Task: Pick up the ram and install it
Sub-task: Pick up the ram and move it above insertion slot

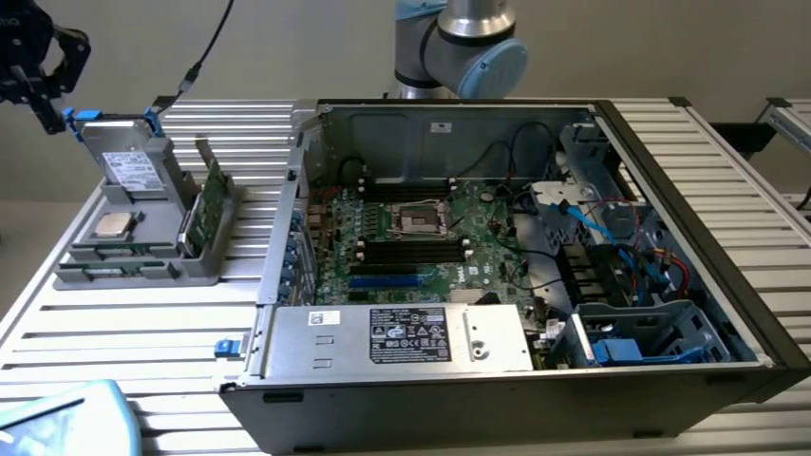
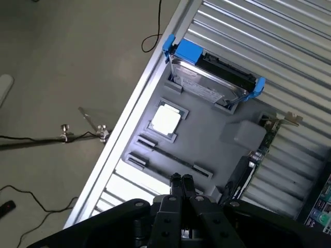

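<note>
The ram (image 2: 173,156) is a thin dark stick standing on edge in a slot of the grey holder (image 2: 207,139), beside the square silver processor chip (image 2: 165,120). In the exterior view the ram (image 1: 117,272) lies along the front of the holder (image 1: 140,228), at that view's left. My gripper (image 2: 181,180) hangs above the holder, shut, with nothing between its fingers. In the exterior view the gripper (image 1: 53,112) is high at the far left, above the holder's back end. The open computer case (image 1: 507,237) shows the motherboard's black memory slots (image 1: 408,249).
A hard drive with blue clips (image 2: 212,77) and an upright green card (image 1: 203,204) also stand in the holder. The case's metal walls (image 1: 285,218) rise between the holder and the motherboard. A power supply (image 1: 405,337) and cables (image 1: 609,228) fill the case's front and right. Slatted table (image 1: 140,332).
</note>
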Controlling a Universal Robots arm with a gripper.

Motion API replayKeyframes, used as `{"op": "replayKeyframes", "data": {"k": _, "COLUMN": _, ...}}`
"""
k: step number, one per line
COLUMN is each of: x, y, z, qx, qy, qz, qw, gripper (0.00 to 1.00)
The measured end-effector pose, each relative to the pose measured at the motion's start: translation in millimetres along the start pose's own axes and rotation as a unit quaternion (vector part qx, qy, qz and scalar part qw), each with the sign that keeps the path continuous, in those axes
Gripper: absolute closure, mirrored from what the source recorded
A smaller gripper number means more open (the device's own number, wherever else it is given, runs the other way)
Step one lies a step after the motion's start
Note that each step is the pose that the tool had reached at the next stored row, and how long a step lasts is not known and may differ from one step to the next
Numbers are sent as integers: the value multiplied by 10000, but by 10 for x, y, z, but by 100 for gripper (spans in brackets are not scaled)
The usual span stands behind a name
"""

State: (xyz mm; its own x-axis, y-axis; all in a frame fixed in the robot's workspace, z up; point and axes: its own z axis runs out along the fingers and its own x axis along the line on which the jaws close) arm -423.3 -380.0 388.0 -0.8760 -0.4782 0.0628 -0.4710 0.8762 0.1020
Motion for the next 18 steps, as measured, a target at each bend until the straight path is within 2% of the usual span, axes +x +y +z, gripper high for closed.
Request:
{"op": "replayKeyframes", "data": {"k": 5, "x": 0, "y": 0, "z": 4, "qx": 30, "qy": 44, "qz": -452, "qw": 9990, "gripper": 89}}
{"op": "replayKeyframes", "data": {"k": 9, "x": 0, "y": -1, "z": 7, "qx": 68, "qy": 47, "qz": -778, "qw": 9969, "gripper": 89}}
{"op": "replayKeyframes", "data": {"k": 14, "x": 0, "y": -2, "z": 12, "qx": 99, "qy": 79, "qz": -1184, "qw": 9929, "gripper": 89}}
{"op": "replayKeyframes", "data": {"k": 18, "x": -1, "y": -2, "z": 16, "qx": 119, "qy": 111, "qz": -1514, "qw": 9883, "gripper": 89}}
